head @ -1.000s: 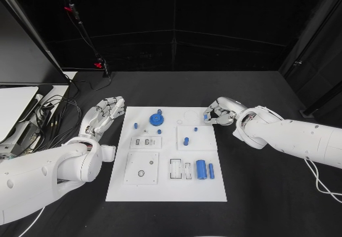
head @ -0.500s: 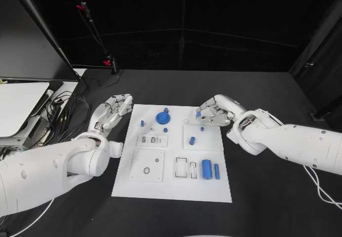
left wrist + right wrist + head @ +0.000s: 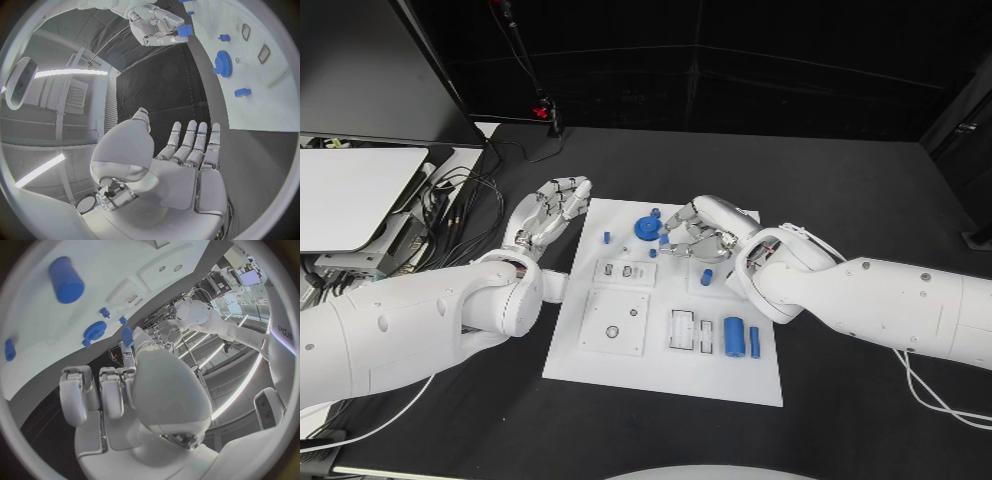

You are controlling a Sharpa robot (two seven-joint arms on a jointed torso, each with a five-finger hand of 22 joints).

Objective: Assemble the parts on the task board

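Cables (image 3: 444, 205) are seen trailing over the black table (image 3: 862, 190) at the far left, beside a pale flat panel (image 3: 351, 195). Next to them, the left hand (image 3: 548, 213) is held flat just off the left edge of the task board (image 3: 661, 370), its fingers (image 3: 194, 145) extended side by side and slightly apart, with nothing held; in the left wrist view the palm is seen above bare table, pointing along the board's edge.

On the white board, a small blue peg (image 3: 606, 238) is found near the far left corner, and a blue gear (image 3: 648, 228) stands a little to its right. Two raised white blocks lie nearer the robot: one with small slots (image 3: 629, 271) and one with a round hole (image 3: 619, 325). A slotted holder (image 3: 684, 330) is placed to their right, with a large blue cylinder (image 3: 734, 337) and a thinner blue rod (image 3: 756, 342) lying side by side just to the right of it.

Over the far middle of the board, just right of the gear, the right hand (image 3: 697, 228) is held with its fingers curled inward. A small blue part (image 3: 184, 31) is seen pinched at the fingertips in the left wrist view. Another short blue piece (image 3: 707, 277) lies on the board just below that hand.
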